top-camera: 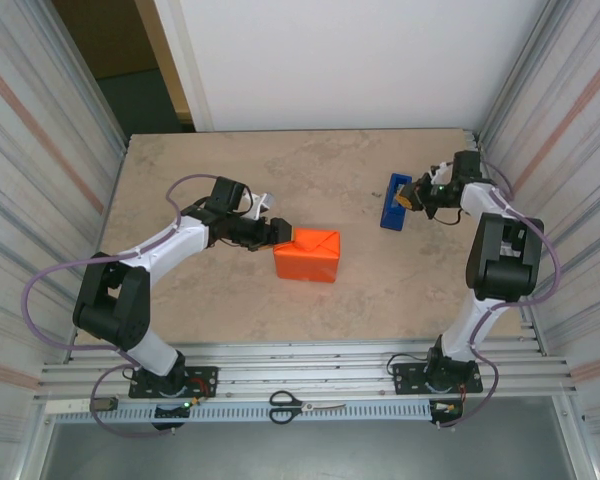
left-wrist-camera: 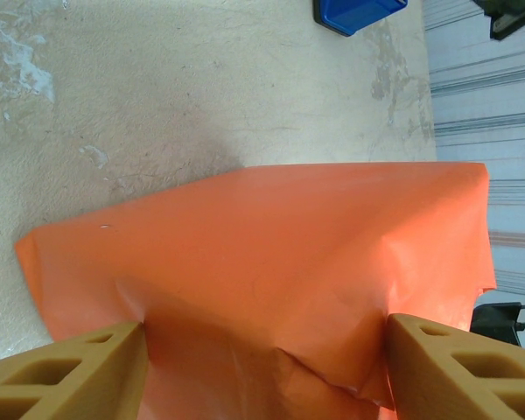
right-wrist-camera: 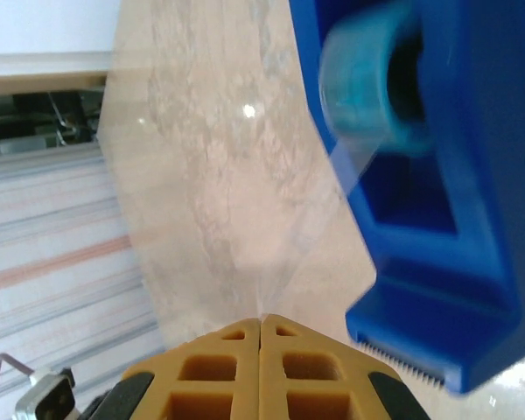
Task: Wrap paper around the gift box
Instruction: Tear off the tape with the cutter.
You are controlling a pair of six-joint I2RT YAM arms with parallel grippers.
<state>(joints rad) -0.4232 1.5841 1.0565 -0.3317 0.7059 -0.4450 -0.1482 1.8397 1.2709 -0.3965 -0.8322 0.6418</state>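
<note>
The paper [top-camera: 307, 255] is covering the gift box, which is hidden beneath it, between the left gripper's [top-camera: 283, 233] spread fingers. The right gripper [right-wrist-camera: 261, 319] is pinching shut on a tape strand [right-wrist-camera: 284, 245] running from the dispenser [right-wrist-camera: 437, 219] just ahead. I am judging this the taping step: the strand needs tearing off next.

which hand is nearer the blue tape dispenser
Right. The right hand is beside the tape dispenser, pinching tape pulled from it; the left hand is across the table at the orange wrapped box.
</note>
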